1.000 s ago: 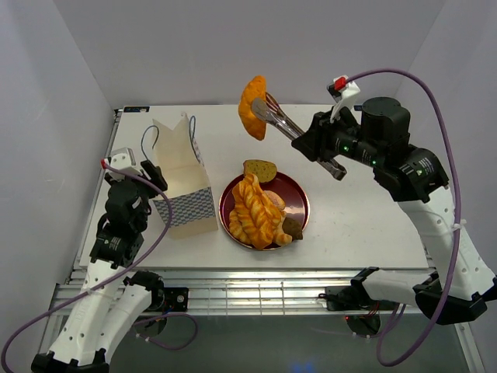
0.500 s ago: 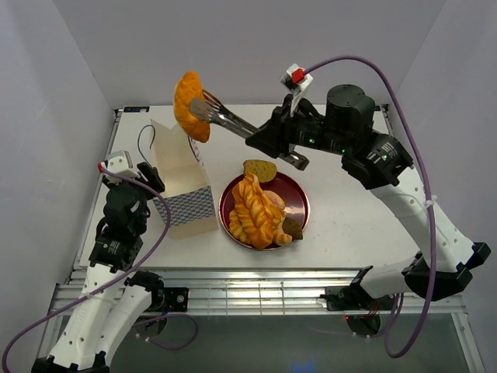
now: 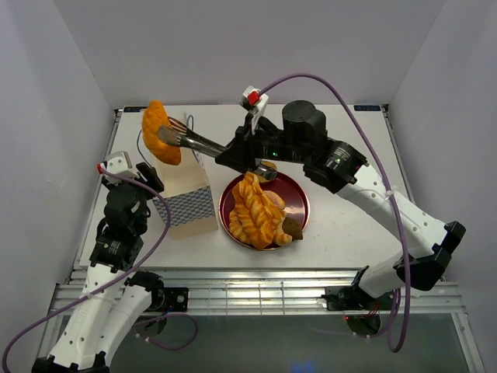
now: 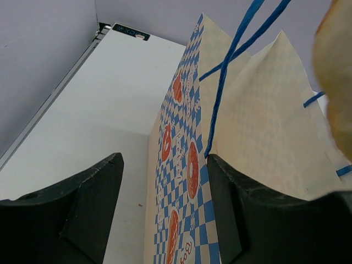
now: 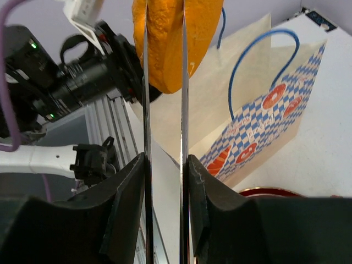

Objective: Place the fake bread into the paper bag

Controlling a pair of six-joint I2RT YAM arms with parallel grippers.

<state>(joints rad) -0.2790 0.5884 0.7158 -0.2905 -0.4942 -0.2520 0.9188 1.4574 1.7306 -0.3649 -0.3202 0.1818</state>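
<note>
My right gripper (image 3: 241, 151) is shut on metal tongs (image 3: 198, 142), and the tongs pinch an orange oval roll (image 3: 159, 141) in the air over the open top of the paper bag (image 3: 186, 198). In the right wrist view the roll (image 5: 165, 44) sits between the tong blades (image 5: 146, 110) above the bag (image 5: 264, 121). My left gripper (image 3: 151, 180) is open, its fingers on either side of the bag's left wall (image 4: 187, 165). A long twisted braid (image 3: 256, 214) and a small dark chunk (image 3: 293, 227) lie on the dark-red plate (image 3: 303, 203).
The plate stands right of the bag, under my right arm. The white table ends at grey walls on the left, back and right. The bag's blue cord handles (image 4: 231, 49) stick up beside the roll's edge (image 4: 338, 82).
My right arm has swung left with the tongs and roll, from above the back middle of the table to over the bag. The left arm has stayed put.
</note>
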